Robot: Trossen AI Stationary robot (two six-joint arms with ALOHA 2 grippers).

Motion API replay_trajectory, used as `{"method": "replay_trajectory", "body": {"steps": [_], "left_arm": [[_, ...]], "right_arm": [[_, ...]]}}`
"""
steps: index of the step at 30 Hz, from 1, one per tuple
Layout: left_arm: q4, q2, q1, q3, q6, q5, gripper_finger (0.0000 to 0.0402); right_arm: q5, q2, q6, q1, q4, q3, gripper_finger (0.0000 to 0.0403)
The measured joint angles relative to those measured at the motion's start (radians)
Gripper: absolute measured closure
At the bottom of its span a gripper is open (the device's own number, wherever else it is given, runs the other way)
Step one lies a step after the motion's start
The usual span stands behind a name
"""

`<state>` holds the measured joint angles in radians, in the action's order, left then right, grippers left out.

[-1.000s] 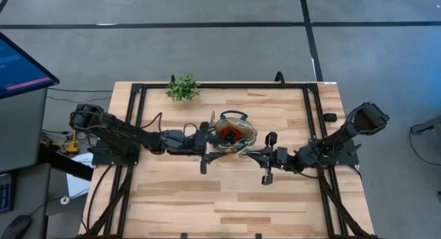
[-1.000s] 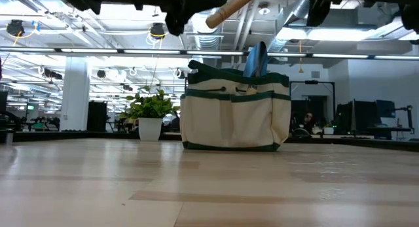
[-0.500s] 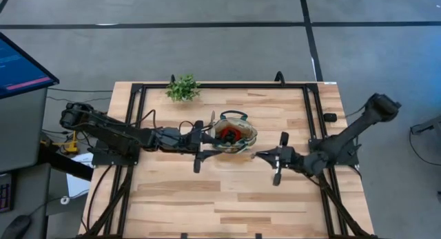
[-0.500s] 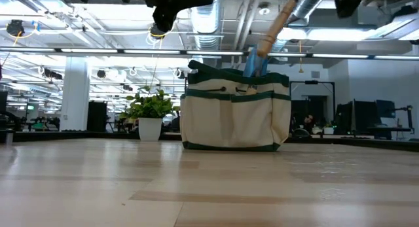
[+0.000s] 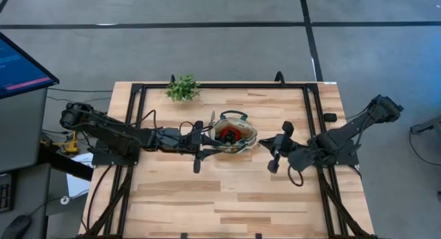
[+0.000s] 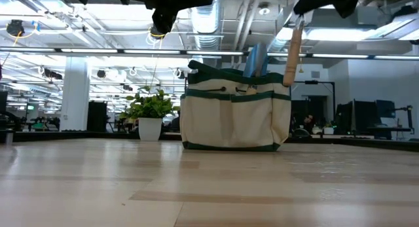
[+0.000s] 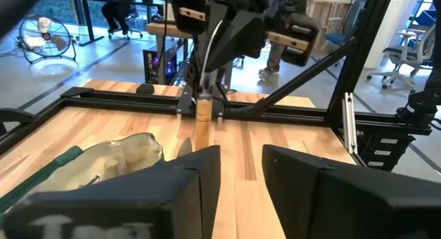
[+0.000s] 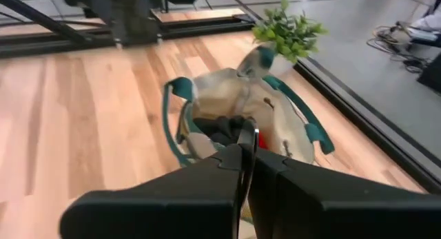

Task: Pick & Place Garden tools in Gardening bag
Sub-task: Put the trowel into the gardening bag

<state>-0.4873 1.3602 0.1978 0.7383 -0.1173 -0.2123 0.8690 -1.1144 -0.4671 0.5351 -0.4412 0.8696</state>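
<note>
Placement is the step in hand: the right gripper (image 5: 270,149) is clamped on the thin metal head of a wooden-handled hand tool (image 6: 292,50), whose handle hangs straight down. Trowel or fork, I cannot tell, since only the blade's edge shows. From above, the gripper sits just to the right of the gardening bag (image 6: 229,119), not over its mouth. To do this well, I would carry the tool sideways until the handle stands clear above the opening, then lower it handle-first before letting go. A release from here would likely drop it outside the rim.

Inside the bag lie a red-and-black tool (image 5: 231,133) and something blue (image 6: 255,60) that stands up past the rim, so the free space is tight. The loop handles could also catch the handle as it descends.

The left gripper (image 5: 200,139) waits just left of the bag, fingers apart and empty. A potted plant (image 5: 182,87) stands well behind, out of the way.
</note>
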Motion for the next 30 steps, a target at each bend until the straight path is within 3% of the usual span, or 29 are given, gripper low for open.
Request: {"method": "replay_trajectory", "body": {"steps": [19, 30], "left_arm": [[0.001, 0.0, 0.0, 0.0, 0.0, 0.0, 0.0307], [0.001, 0.0, 0.0, 0.0, 0.0, 0.0, 0.0307]], "right_arm": [[-0.038, -0.02, 0.109, -0.148, -0.019, 0.001, 0.0403], [-0.134, -0.019, 0.108, -0.195, -0.003, -0.007, 0.0403]]}}
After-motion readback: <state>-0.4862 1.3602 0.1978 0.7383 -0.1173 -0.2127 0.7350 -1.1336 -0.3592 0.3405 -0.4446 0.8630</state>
